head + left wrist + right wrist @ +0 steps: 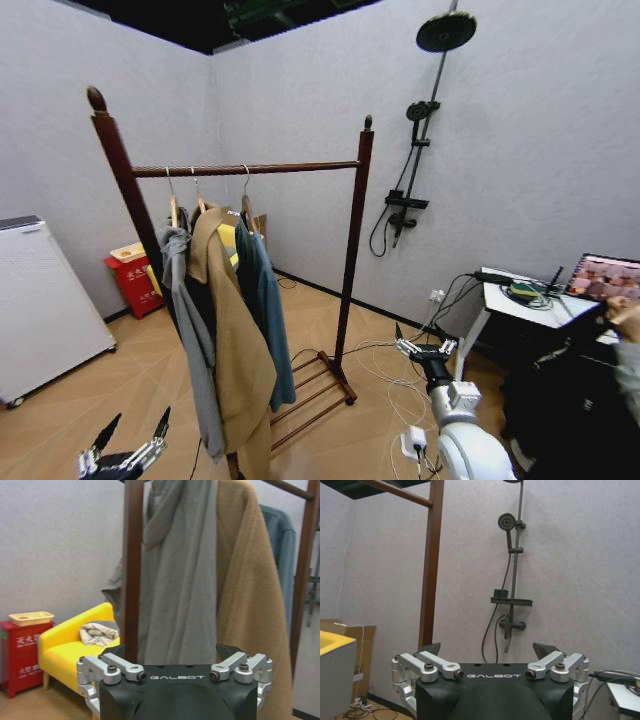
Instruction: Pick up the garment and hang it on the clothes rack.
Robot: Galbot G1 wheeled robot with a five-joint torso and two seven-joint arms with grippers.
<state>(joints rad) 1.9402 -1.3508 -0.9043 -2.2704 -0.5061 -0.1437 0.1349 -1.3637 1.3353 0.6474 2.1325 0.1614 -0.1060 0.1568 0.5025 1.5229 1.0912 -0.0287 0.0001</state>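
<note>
Two grippers, both ours, low and empty: left gripper (125,450) with fingers spread wide, right gripper (425,345) likewise wide, each well short of any cloth, so we judge nothing is grasped. Ahead of the left gripper hang the grey jacket (175,570), then the tan coat (245,590), then the garment (268,300) beyond them, already on the bar of the clothes rack (352,250) by its hook. Hung that way, it drapes freely: long axis vertical, hook up, hem down. Beyond the right gripper stands the shower stand (509,580).
</note>
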